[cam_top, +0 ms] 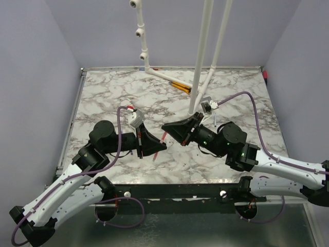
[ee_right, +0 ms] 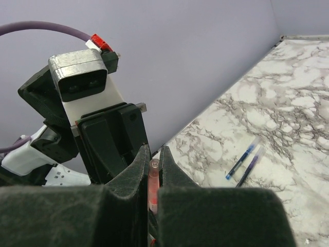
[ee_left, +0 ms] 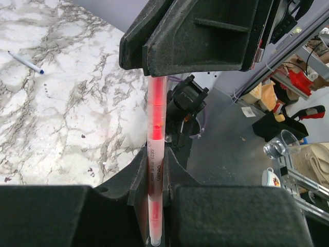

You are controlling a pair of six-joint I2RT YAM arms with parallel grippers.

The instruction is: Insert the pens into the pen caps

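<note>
- The marble counter lies under it all.
- The left fingers are clamped tight around the middle of the pink-red pen, which is held up off the counter.
- The right fingers are pinched together on one end of that same pen, head-on to the left pair.
- A blue pen and a darker pen lie side by side on the counter, well apart from the pink-red pen.

Robot lab, walled marble tabletop, pole frame
</note>
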